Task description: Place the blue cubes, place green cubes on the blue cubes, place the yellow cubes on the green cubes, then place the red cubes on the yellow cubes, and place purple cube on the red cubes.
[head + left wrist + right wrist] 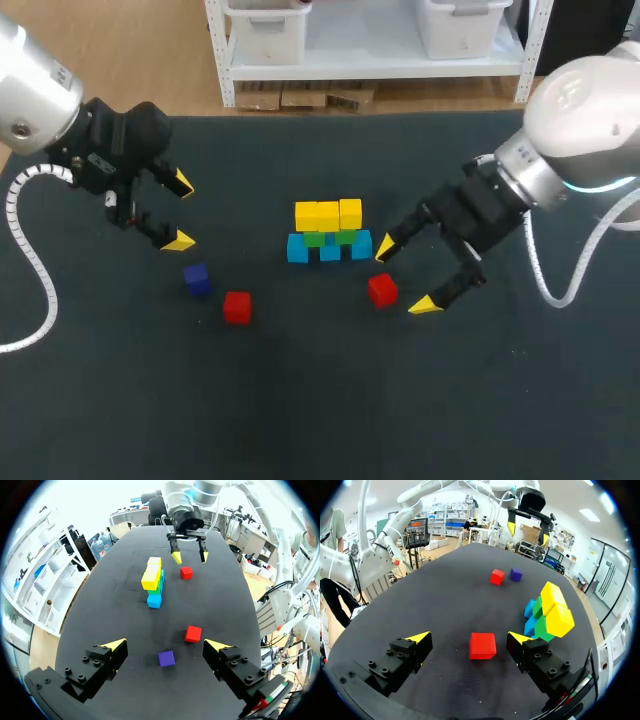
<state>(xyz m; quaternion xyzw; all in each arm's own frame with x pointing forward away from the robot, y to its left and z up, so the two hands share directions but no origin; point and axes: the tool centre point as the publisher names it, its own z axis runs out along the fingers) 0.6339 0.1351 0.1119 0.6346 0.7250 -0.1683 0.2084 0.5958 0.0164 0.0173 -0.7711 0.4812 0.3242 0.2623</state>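
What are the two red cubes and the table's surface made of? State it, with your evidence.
Red cubes: probably painted wood or hard plastic. They have flat faces, crisp edges and even colour with a faint sheen. The look does not settle which of the two materials it is.
Table surface: seems to be a dark, matte cloth or felt-like mat. It shows no reflections and looks slightly speckled.

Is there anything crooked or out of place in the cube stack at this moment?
Only a little: the yellow cube at the right end of the top row sits slightly out of line with the other two yellow cubes. Nothing lies toppled or looks damaged.
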